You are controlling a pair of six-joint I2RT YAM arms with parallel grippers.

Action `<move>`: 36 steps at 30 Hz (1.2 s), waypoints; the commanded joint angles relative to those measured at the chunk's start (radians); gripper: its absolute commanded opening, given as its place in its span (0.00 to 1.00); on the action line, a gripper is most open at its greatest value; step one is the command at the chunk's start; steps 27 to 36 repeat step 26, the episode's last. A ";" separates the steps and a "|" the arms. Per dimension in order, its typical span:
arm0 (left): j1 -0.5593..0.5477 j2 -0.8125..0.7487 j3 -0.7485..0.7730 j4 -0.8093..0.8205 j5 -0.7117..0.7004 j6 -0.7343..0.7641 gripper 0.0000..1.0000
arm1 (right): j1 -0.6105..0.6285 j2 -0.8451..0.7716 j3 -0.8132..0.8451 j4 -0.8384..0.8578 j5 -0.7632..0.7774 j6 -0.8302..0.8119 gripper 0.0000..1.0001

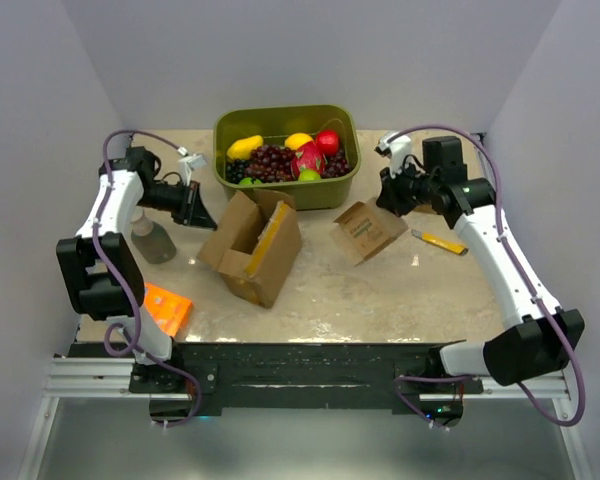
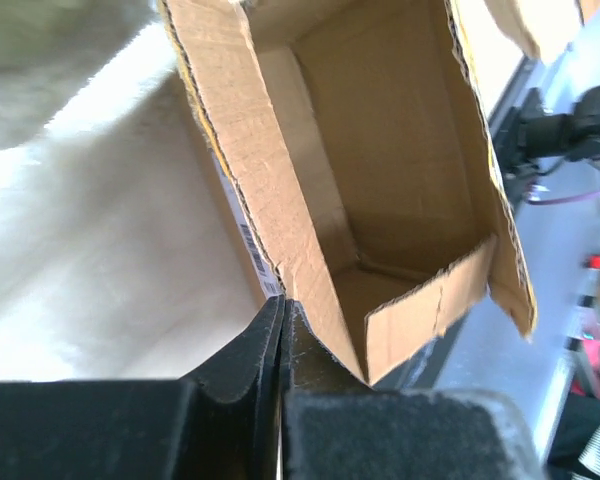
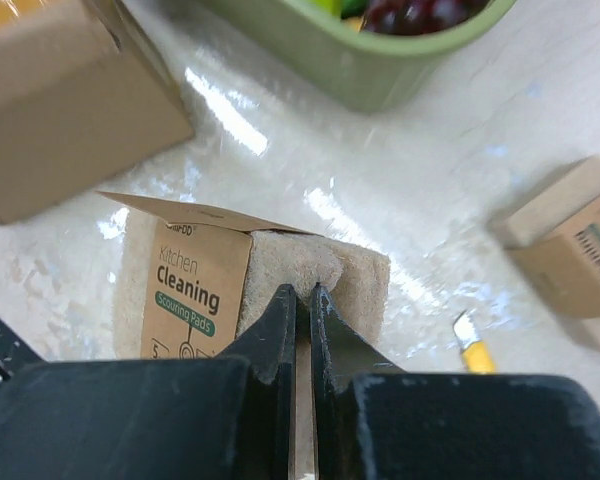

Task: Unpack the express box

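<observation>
Express box (image 1: 252, 248) is sitting open at centre of the desk (image 1: 380, 295) in the top view, flaps splaying. Its inside is showing only bare cardboard in the left wrist view. Left gripper (image 2: 281, 300) jaws are beside a flap edge, closed and empty. Right gripper (image 3: 302, 292) jaws, narrow, are gripping the scouring pads pack (image 3: 195, 290) right of centre, outside the box. Unpacking is looking nearly done; the pack is still needing setting down and releasing

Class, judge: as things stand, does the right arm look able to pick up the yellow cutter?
Probably not yet: the right gripper is shut on the scouring pad pack. The yellow cutter lies uncovered nearby, so the way looks free once it lets go.
</observation>
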 commanded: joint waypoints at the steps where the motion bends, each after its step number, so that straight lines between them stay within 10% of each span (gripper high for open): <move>1: 0.006 -0.064 0.076 0.010 -0.036 0.032 0.18 | 0.000 -0.012 -0.039 0.124 -0.015 0.062 0.00; 4: 0.006 -0.056 0.080 0.046 -0.004 0.006 0.45 | 0.000 0.017 -0.050 0.138 -0.006 0.061 0.10; 5: 0.008 -0.053 0.084 0.056 0.005 0.002 0.92 | 0.000 0.023 -0.048 0.138 0.003 0.061 0.22; 8: 0.006 -0.045 0.133 0.084 0.036 -0.023 1.00 | 0.000 0.020 -0.038 0.156 0.090 0.093 0.99; 23: 0.005 -0.291 0.110 0.821 -0.167 -0.443 1.00 | 0.003 0.034 0.183 0.195 0.509 0.260 0.99; 36: 0.006 -0.338 0.072 0.886 -0.259 -0.502 1.00 | 0.003 0.022 0.212 0.208 0.525 0.289 0.99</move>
